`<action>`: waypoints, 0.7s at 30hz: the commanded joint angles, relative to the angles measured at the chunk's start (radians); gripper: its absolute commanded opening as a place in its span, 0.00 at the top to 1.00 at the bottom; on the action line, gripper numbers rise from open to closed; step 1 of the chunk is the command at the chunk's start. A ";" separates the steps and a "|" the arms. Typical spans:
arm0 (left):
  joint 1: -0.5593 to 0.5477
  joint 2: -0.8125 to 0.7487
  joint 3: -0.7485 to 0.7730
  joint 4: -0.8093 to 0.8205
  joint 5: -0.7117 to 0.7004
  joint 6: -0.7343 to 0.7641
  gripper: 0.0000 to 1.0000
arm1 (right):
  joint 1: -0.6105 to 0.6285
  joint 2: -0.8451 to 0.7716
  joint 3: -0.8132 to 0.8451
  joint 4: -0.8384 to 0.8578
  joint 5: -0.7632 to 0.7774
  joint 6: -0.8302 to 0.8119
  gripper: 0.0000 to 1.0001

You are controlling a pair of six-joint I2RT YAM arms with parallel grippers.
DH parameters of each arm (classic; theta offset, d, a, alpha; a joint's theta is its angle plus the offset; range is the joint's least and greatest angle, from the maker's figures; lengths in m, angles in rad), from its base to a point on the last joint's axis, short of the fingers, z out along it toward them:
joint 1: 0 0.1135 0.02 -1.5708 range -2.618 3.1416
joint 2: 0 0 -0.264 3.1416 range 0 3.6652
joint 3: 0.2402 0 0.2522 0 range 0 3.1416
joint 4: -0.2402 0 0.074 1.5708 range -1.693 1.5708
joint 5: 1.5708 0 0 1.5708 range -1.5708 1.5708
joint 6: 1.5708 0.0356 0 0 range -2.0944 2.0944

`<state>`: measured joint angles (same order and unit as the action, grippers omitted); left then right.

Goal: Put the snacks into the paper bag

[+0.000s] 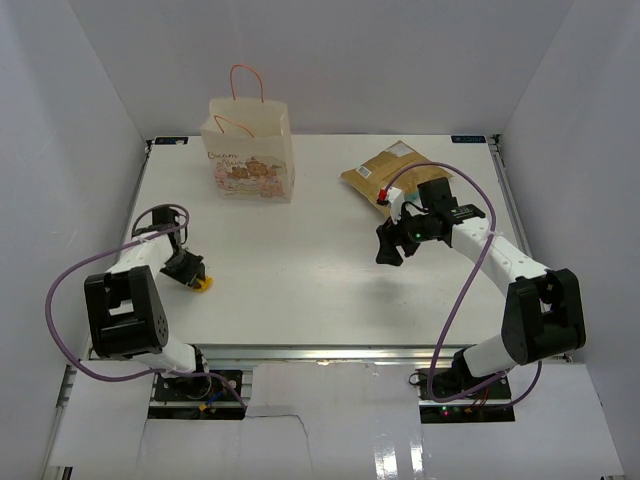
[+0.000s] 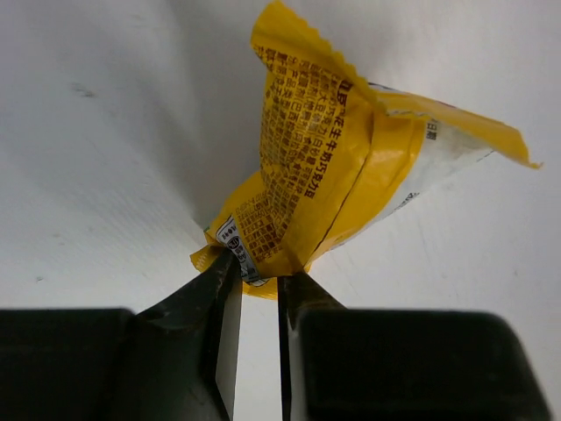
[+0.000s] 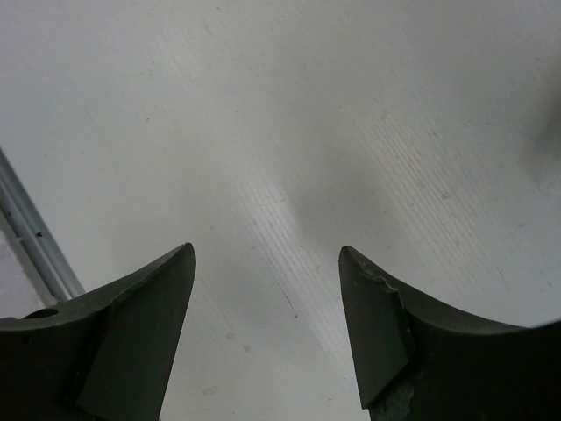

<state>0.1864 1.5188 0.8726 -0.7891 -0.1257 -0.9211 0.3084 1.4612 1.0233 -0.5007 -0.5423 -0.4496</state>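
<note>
My left pincer (image 2: 259, 279) is clenched on one edge of the yellow packet (image 2: 324, 167), ready for the bag (image 1: 250, 150); right pincer (image 3: 267, 263) gapes, empty.

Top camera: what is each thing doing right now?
Bag: standing upright, handles up.
Tan pouch: lying flat.
Yellow packet: pinched at one edge.
Left gripper: shut on the yellow packet.
Right gripper: open, empty.
</note>
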 commanded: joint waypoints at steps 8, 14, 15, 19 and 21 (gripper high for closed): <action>-0.220 -0.216 -0.125 0.623 0.895 0.263 0.97 | 0.004 -0.071 0.054 -0.136 -0.513 -0.253 0.29; -0.542 -0.146 -0.184 0.885 0.989 0.254 0.98 | 0.015 -0.059 0.055 0.132 -0.429 0.149 0.32; -0.574 -0.131 -0.184 0.921 0.979 0.249 0.98 | 0.021 -0.055 0.057 0.178 -0.368 0.251 0.32; -0.729 -0.019 -0.106 0.927 0.910 0.252 0.98 | 0.064 -0.029 0.083 0.272 -0.124 0.625 0.28; -0.772 0.021 -0.072 0.927 0.896 0.254 0.97 | 0.081 -0.024 0.080 0.289 -0.134 0.701 0.23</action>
<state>-0.5426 1.5101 0.7383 0.0616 0.7681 -0.6838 0.3595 1.4277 1.0626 -0.3218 -0.7776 -0.0216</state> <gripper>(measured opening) 0.271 0.756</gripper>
